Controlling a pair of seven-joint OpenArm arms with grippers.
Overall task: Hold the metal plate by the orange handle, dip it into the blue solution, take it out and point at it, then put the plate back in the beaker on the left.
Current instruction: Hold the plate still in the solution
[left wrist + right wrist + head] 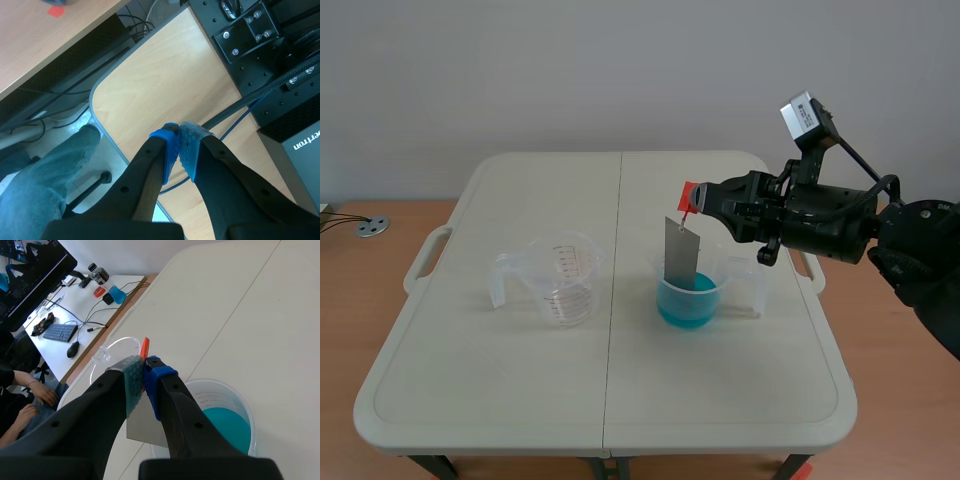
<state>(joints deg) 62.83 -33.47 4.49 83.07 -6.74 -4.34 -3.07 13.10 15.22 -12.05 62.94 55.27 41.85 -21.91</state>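
In the scene view the right tool (693,203) sits right of centre, clenched on the orange handle (687,192). The plate (681,250) hangs from it, slightly tilted. Its lower part is inside the right beaker (740,285) and its bottom edge is about level with the blue solution (687,305). Whether metal meets liquid cannot be told. The clear left beaker (558,280) stands left of centre on the desk (490,400), well apart from the other.

Only the left wrist view shows the left tool (179,144). It is clenched on nothing, blue pad against grey pad, above a wooden board (150,85) that carries black hardware (250,35) and cables. A trouser leg (45,175) lies beyond the board's edge.

The right wrist view shows the grip up close: the handle is pinched between the pads and the plate drops away under the fingers. It also looks down into the right beaker beside the fingers, onto the solution's surface. The left beaker's rim shows just ahead of the tool. Farther off are a keyboard (60,332), a mouse (73,349) and a person's hands (37,402)
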